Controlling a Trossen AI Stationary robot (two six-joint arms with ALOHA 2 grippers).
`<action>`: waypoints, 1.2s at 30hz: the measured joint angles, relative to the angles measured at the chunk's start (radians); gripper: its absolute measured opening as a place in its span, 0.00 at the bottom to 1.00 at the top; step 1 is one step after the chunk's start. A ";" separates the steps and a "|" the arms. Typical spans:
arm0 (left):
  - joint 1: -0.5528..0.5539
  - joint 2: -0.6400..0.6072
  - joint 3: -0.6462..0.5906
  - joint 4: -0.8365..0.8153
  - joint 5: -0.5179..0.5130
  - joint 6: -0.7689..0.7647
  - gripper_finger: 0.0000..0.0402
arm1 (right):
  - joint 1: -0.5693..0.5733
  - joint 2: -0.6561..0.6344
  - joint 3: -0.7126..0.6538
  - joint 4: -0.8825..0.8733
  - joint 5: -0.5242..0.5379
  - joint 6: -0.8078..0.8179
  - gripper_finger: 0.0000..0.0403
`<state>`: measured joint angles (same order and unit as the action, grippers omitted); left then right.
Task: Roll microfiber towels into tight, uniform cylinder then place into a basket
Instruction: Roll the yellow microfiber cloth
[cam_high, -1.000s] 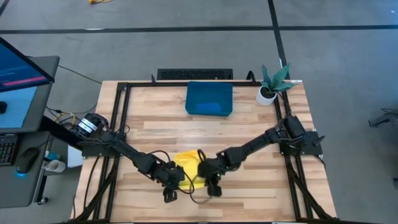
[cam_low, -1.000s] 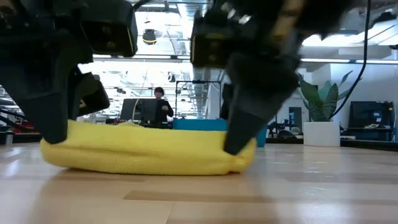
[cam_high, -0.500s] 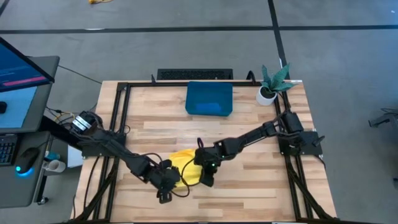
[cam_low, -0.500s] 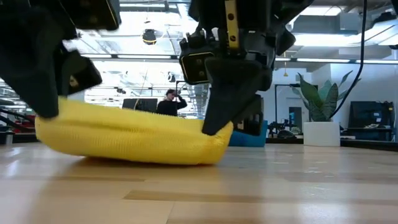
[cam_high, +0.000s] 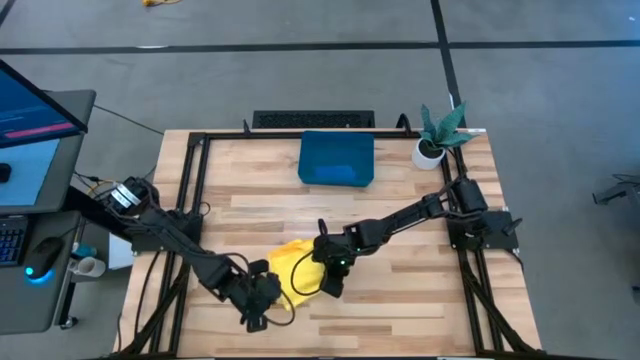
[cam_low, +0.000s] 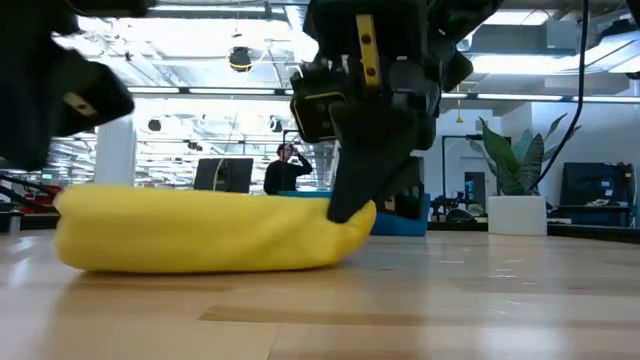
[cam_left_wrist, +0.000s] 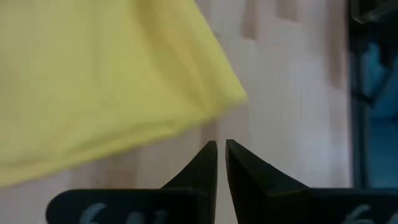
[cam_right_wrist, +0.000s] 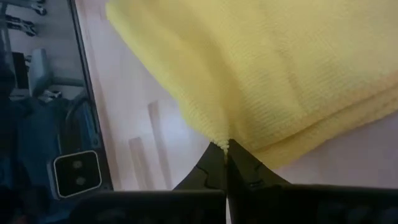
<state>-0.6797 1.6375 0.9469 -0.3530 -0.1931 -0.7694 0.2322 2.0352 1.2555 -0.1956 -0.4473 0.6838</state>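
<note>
On a wooden table (cam_high: 400, 290), a dark teal-blue basket (cam_high: 336, 159) sits at the far edge, well apart from a folded yellow microfiber towel (cam_high: 297, 268) lying near the front. The right gripper (cam_right_wrist: 226, 148) pinches the towel's edge between closed fingers. The left gripper (cam_left_wrist: 221, 147), fingers nearly together and holding nothing, sits just beside the towel's other end.

Folded towel (cam_high: 294, 270) near front middle of bench (cam_high: 400, 190). Left hand (cam_high: 256, 316) just beside its left-front end, right hand (cam_high: 331, 287) at its right end. Basket (cam_high: 336, 158) at back centre, potted plant (cam_high: 436, 135) right of it.
</note>
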 joint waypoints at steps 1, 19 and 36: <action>0.002 0.000 0.000 -0.004 -0.008 0.002 0.06 | 0.002 -0.001 0.000 0.005 0.001 0.000 0.02; -0.008 0.034 -0.003 0.281 -0.168 0.506 0.06 | -0.038 -0.001 0.002 0.023 0.006 0.095 0.02; 0.048 0.151 -0.004 0.249 -0.269 0.460 0.06 | -0.030 -0.001 0.003 0.016 -0.001 0.096 0.02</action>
<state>-0.6317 1.7881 0.9425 -0.1042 -0.4617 -0.3090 0.2024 2.0342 1.2583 -0.1793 -0.4480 0.7799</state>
